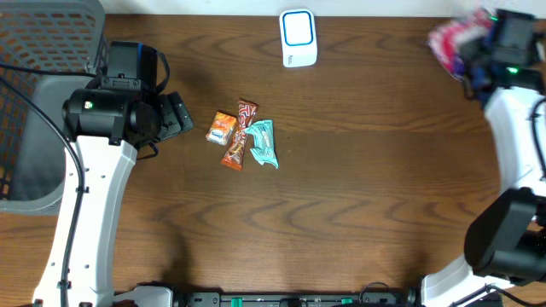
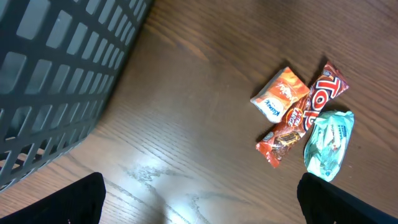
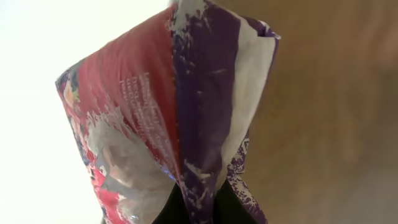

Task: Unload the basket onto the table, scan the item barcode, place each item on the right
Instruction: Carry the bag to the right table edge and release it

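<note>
Holding packet (image 1: 452, 38) pinched tight, right gripper (image 1: 472, 61) sits upper right; scanner (image 1: 299, 38) well left of it, top centre. Left gripper (image 1: 183, 115) wide, empty, beside snacks (image 1: 246, 134).

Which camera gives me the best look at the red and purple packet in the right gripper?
Right wrist: the packet fills the frame, close enough to see its print. Overhead shows it only small and blurred at the top right edge. Left wrist misses it entirely.
</note>
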{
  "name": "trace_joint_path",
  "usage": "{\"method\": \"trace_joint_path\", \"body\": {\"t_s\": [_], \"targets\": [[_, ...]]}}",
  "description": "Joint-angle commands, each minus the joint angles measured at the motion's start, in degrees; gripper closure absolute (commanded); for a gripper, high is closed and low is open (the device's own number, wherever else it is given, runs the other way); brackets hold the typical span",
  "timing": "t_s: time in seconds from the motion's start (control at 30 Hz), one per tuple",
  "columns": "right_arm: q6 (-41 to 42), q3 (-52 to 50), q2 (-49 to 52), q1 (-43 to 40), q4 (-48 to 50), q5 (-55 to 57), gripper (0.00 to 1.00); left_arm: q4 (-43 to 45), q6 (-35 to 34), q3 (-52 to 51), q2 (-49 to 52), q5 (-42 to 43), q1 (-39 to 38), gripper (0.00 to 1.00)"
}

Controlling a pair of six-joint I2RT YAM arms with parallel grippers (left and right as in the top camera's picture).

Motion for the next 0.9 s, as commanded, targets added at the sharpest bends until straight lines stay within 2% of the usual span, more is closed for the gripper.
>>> {"method": "trace_joint_path", "body": {"t_s": [0.0, 0.17, 0.2, 0.3, 0.37, 0.47, 0.67, 0.87], "targets": [[0.09, 0.04, 3.06, -3.87, 0.04, 1.09, 0.99, -0.17, -0.55, 0.20, 0.15, -0.33, 0.04, 0.02], [-0.76, 0.04, 7.56, -7.80, 4.04, 0.81, 0.98, -0.17, -0.55, 0.20, 0.15, -0.33, 0.04, 0.02], [-1.95, 0.04, 8.48, -8.35, 5.31, 0.59, 0.94, -0.17, -0.55, 0.20, 0.15, -0.33, 0.04, 0.02], [-8.13, 0.04, 10.43, -9.70, 9.07, -0.50, 0.78, -0.17, -0.55, 0.20, 0.15, -0.33, 0.04, 0.02], [-13.05, 0.04, 10.64, -10.58, 10.71, -0.94, 0.63, -0.17, -0.55, 0.20, 0.15, -0.33, 0.04, 0.02], [-18.05, 0.31, 9.68, -11.56, 11.61, -2.51, 0.34, -0.17, -0.55, 0.20, 0.15, -0.33, 0.04, 0.02], [-23.15, 0.96, 4.31, -12.07, 11.61, -13.60, 0.31, -0.17, -0.55, 0.20, 0.15, -0.33, 0.04, 0.02], [-25.77, 0.96, -0.46, -9.38, 10.99, -30.69, 0.32, -0.17, -0.55, 0.20, 0.15, -0.33, 0.04, 0.02]]}}
